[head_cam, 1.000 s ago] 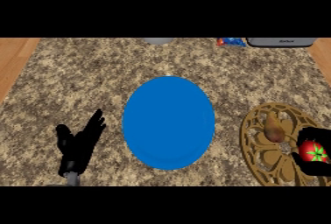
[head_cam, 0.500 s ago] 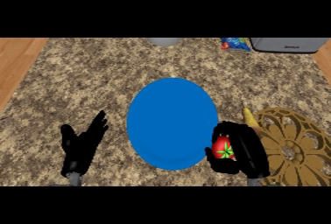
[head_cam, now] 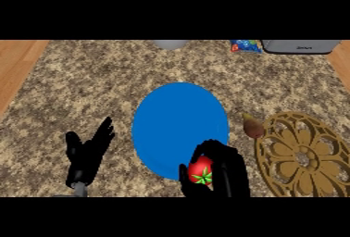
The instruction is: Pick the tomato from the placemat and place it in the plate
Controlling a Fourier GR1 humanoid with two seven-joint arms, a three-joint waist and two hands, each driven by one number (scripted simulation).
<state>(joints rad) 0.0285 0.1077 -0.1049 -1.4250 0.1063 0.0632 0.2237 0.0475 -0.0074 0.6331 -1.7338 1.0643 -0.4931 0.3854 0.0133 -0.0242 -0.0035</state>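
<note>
Nearest the view's lower edge: right hand (head_cam: 222, 173), black fingers (head_cam: 217, 150) curled round the small red tomato with a green stem star (head_cam: 201, 172), so the tomato is off the mat and in hand, over the near rim of the flat round blue plate (head_cam: 179, 122). Key relation: plate centre lies ahead and slightly left of the held tomato; judged next move is a short carry forward, then release. Right hand does it all. Left hand (head_cam: 85, 155) rests at lower left on the speckled granite worktop (head_cam: 89, 83), fingers straight and apart, holding nothing. To the right, the gold openwork round placemat (head_cam: 304, 155), a small brown item (head_cam: 253, 126) at its left edge. Far edge: grey objects, colourful packet, unidentifiable.
</note>
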